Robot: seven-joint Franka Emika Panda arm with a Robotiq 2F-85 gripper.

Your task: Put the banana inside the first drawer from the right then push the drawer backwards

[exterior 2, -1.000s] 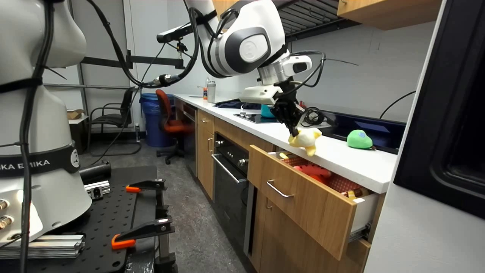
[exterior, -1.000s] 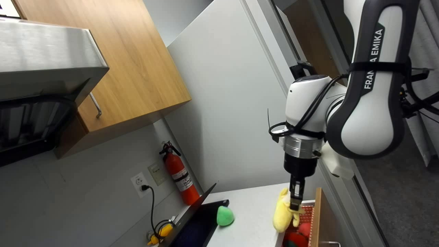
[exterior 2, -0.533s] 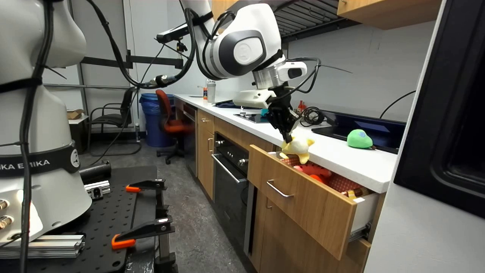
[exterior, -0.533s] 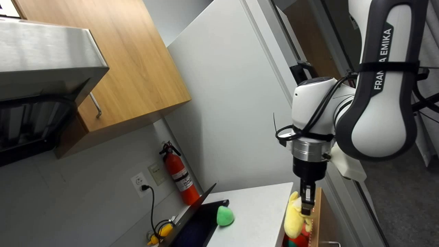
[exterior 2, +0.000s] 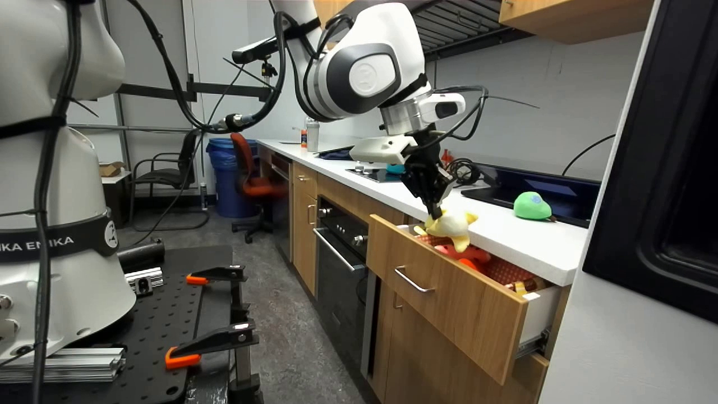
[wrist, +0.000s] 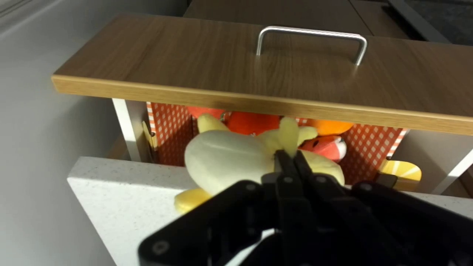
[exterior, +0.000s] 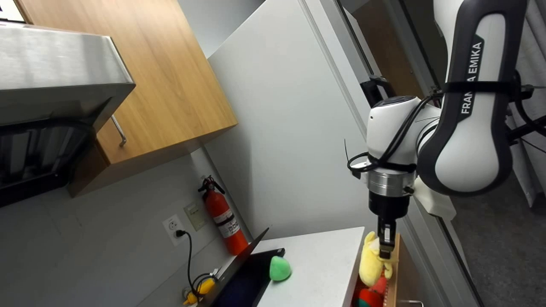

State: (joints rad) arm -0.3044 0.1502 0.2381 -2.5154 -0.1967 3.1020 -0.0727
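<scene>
Two steps make up the task, and the first, getting the banana [wrist: 227, 159] into the drawer [wrist: 166, 89], seems to be in hand. Left to right in the wrist view, the white counter [wrist: 118, 199] comes first; one yellow end of the banana overlaps its edge, though contact there cannot be told. Next, the banana's pale body lies across the drawer's opening, and at its right side the gripper [wrist: 291, 159] pinches a thin yellow flap of it. Further right, a red toy [wrist: 327, 147] and an orange toy [wrist: 332, 126] show inside the drawer. In both exterior views the banana hangs over the pulled-out drawer; whether its underside touches anything is unclear. The next move likely calls for lowering it clear of the counter edge, then letting go; pushing the drawer back should wait until then.

In an exterior view, the base [exterior 2: 84, 294] stands at the far left, the arm [exterior 2: 373, 73] comes in from above, right of it, and the gripper points downward, slightly slanted, above the drawer.
</scene>
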